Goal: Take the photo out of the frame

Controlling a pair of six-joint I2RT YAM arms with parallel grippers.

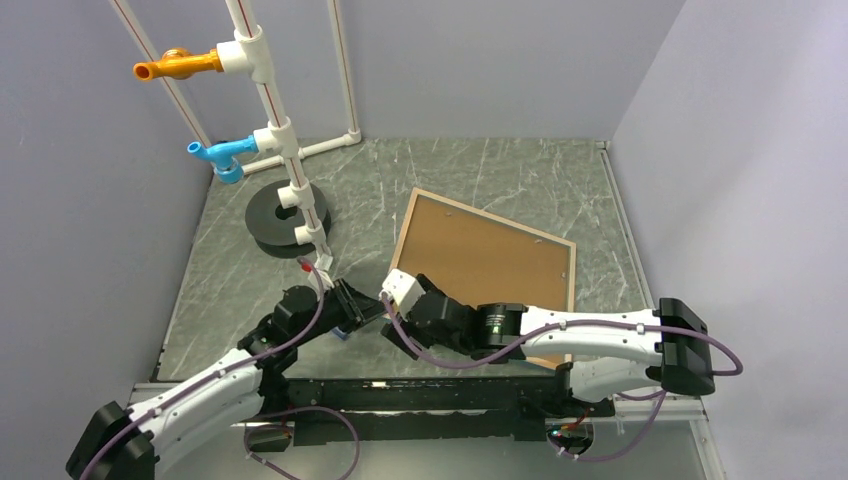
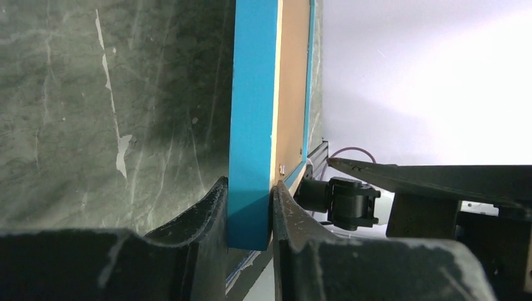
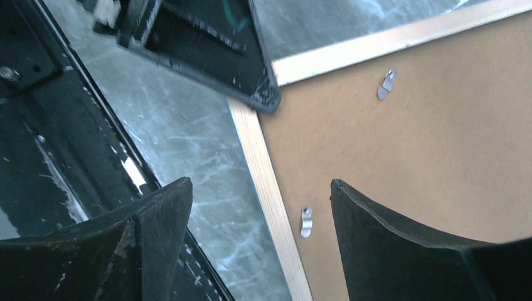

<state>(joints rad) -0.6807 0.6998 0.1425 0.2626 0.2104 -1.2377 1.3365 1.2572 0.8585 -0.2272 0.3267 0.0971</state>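
So my left gripper [image 2: 248, 195] is clamped on the frame [image 2: 254, 125]. In the left wrist view one finger [image 2: 213, 210] presses the turquoise face and the other sits against the wood-coloured back, right at a corner. In the top view that's the frame's lower-left corner, about dead centre of the picture.

The frame is back-side up, with its gripped corner held above the grey marble table [image 1: 480, 170], a bit right of centre and turned at an angle, with the brown backing board [image 1: 487, 262] facing the camera. The photo is hidden under that board, so I can't see it at all.

My right gripper [image 3: 260, 188] is spread wide and grips nothing. It hangs over that same corner, straddling the pale wood rim. Two little metal clips [image 3: 389, 83] show on the board, one upper right and one between my fingertips. The corner is off the table.
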